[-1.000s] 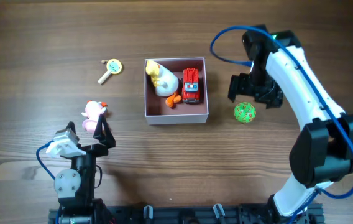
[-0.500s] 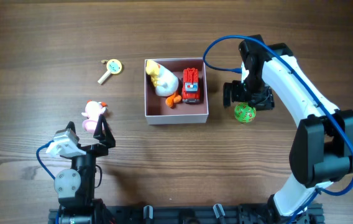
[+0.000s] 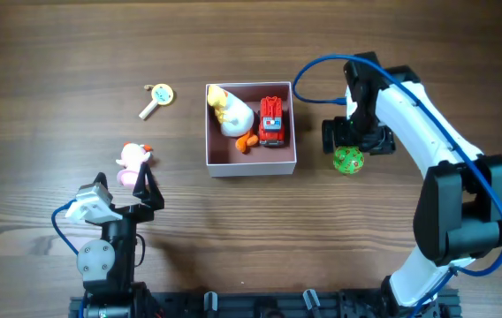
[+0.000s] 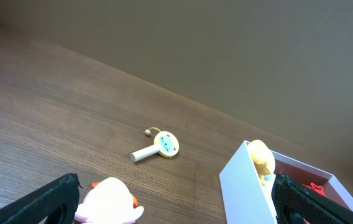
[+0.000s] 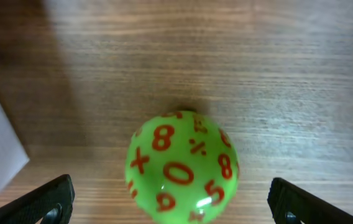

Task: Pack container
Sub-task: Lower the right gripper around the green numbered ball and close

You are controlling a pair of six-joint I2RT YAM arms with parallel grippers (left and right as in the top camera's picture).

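The container [image 3: 220, 161] is a square white box with a pink inside at the table's middle. It holds a yellow-and-white duck toy [image 3: 231, 113], an orange piece [image 3: 247, 142] and a red toy truck [image 3: 272, 121]. A green ball with red numbers [image 3: 348, 160] lies right of the box. My right gripper [image 3: 357, 139] is open just above it; in the right wrist view the ball [image 5: 183, 167] sits between the fingers [image 5: 170, 202]. My left gripper [image 3: 124, 181] is open near a pink toy [image 3: 132, 159], also in the left wrist view [image 4: 108, 202].
A yellow rattle-like toy with a white handle [image 3: 156, 97] lies at the far left; it also shows in the left wrist view [image 4: 158, 146]. The container's white wall [image 4: 248, 186] stands at the right of the left wrist view.
My right gripper has moved down over the ball. The left arm and the toys have not moved.
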